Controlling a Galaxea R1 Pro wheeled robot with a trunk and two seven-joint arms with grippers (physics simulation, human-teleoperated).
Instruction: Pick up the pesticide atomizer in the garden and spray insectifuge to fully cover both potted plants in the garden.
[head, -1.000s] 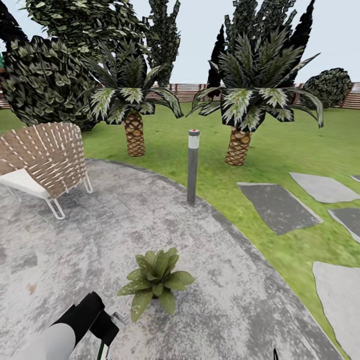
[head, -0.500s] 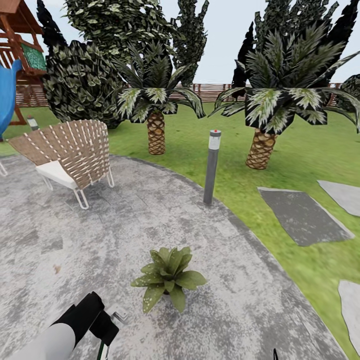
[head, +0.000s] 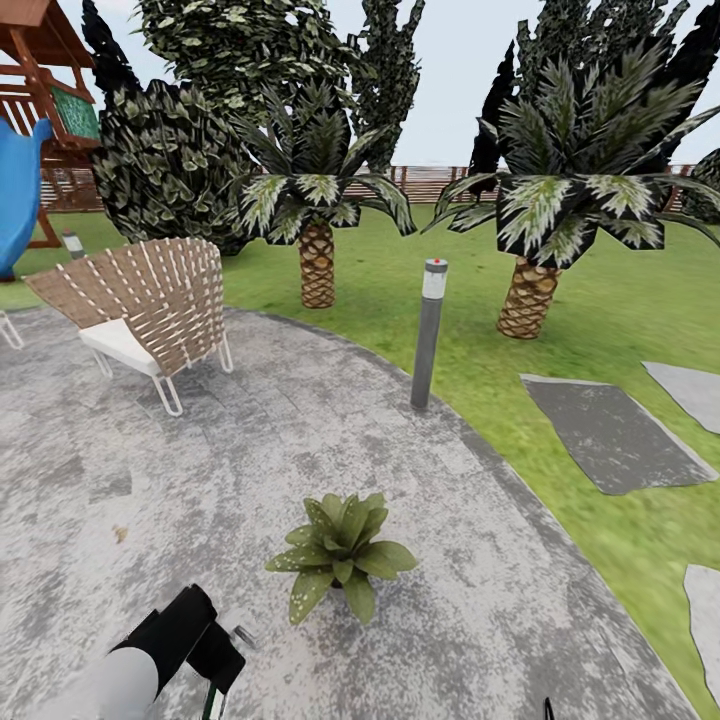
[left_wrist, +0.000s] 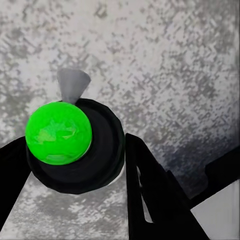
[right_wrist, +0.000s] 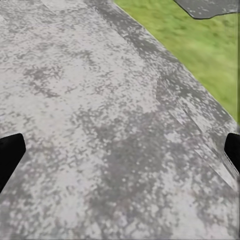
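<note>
Spreading mottled grey, patio (head: 200, 470) meets lawn (head: 480, 300).

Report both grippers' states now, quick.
Left gripper: shut on the pesticide atomizer.
Right gripper: open, nothing between its fingertips.

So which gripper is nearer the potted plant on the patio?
Left. The left gripper, holding the atomizer, sits just left of the potted plant; the right gripper is farther right.

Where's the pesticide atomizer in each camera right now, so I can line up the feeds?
Head view: pesticide atomizer at the bottom edge, left of centre.
Left wrist view: close up, centre-left, between the left claw's fingers.
Right wrist view: paving and a strip of lawn.
Shared landmark: the mottled grey patio.
</note>
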